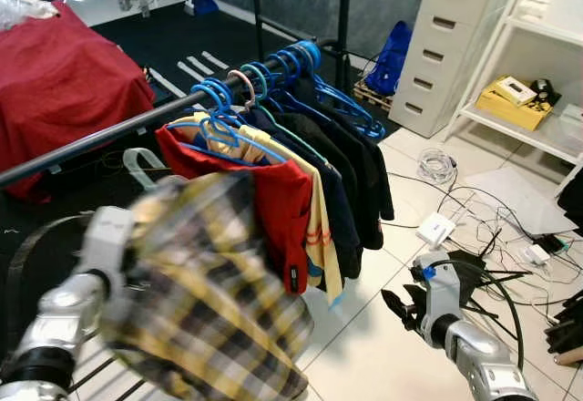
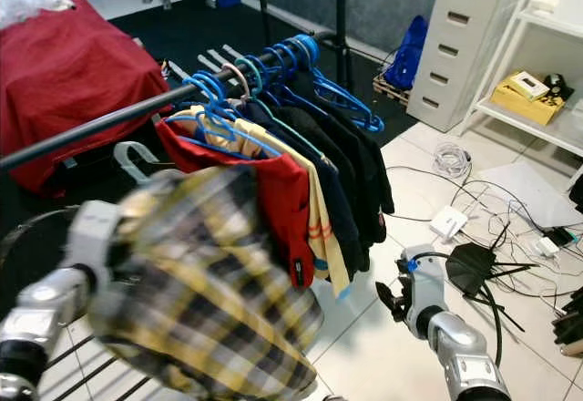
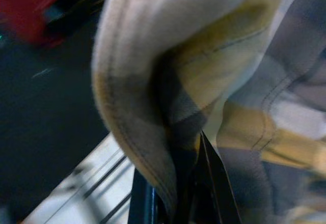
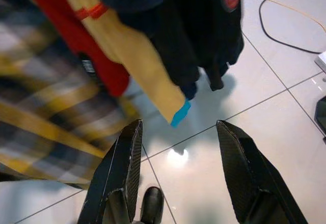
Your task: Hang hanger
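A yellow, grey and black plaid shirt point(image 1: 205, 292) hangs blurred in front of me on a white hanger whose hook point(image 1: 137, 159) rises just below the black clothes rail point(image 1: 100, 137). My left arm point(image 1: 73, 301) reaches into the shirt from the left. In the left wrist view my left gripper point(image 3: 178, 193) is shut on the plaid fabric, and the hanger itself is hidden there. On the rail to the right hang a red shirt point(image 1: 273, 200), a yellow garment and dark clothes on blue hangers point(image 1: 273, 77). My right gripper point(image 1: 401, 308) is held low over the tiles, open and empty.
A red-covered bed point(image 1: 55, 82) stands at the left behind the rail. White drawers point(image 1: 455, 46) and a white shelf with a yellow box point(image 1: 510, 100) are at the back right. Cables and adapters point(image 1: 474, 228) litter the tiles at the right.
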You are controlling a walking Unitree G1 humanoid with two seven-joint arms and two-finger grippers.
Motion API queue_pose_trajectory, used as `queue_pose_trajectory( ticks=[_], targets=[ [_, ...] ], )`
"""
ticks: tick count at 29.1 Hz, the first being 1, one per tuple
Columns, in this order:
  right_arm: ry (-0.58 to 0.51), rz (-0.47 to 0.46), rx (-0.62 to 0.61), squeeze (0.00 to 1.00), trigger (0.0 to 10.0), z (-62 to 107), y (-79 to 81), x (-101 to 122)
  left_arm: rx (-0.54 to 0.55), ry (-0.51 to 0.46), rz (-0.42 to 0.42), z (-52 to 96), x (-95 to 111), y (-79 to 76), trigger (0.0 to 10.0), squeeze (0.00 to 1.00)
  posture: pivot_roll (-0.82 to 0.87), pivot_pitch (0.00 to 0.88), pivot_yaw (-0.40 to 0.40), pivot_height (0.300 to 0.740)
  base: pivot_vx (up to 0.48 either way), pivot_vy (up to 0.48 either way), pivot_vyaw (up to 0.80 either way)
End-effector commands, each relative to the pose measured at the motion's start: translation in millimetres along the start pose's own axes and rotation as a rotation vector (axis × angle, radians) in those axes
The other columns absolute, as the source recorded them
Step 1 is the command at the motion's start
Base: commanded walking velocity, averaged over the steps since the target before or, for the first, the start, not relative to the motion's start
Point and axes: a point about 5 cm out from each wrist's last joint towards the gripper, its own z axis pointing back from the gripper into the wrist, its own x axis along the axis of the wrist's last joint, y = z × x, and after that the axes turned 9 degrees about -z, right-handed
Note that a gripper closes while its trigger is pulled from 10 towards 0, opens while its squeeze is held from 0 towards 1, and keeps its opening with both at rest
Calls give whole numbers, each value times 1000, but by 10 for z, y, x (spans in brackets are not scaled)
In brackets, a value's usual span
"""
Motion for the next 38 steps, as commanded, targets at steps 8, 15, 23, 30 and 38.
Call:
queue_pose_trajectory(
  ticks=[8, 15, 23, 30, 38],
  targets=[
    [20, 11, 2, 0, 10000, -10, 23, -81, 57, 53, -21, 103, -245, 18, 10000, 0, -116, 128, 68, 740, 0, 0, 0],
    [17, 9, -6, 0, 10000, -13, 17, -72, 32, 45, -22, 92, -269, -129, 10000, 0, -113, 131, 70, 740, -222, 0, 0],
    [14, 7, -12, 0, 10000, -9, 7, -72, 98, 78, -42, 71, -272, -62, 10000, 0, -115, 133, 72, 740, -386, 0, 0],
    [14, 5, -19, 0, 10000, -7, 0, -82, 113, 85, -34, 64, -267, -61, 10000, 0, -115, 133, 72, 740, -422, 0, 0],
    [19, -19, -88, 0, 10000, -27, -39, -116, 20, 56, -28, 52, -241, -365, 10000, 0, -110, 133, 70, 740, -457, 0, 0]
  ],
)
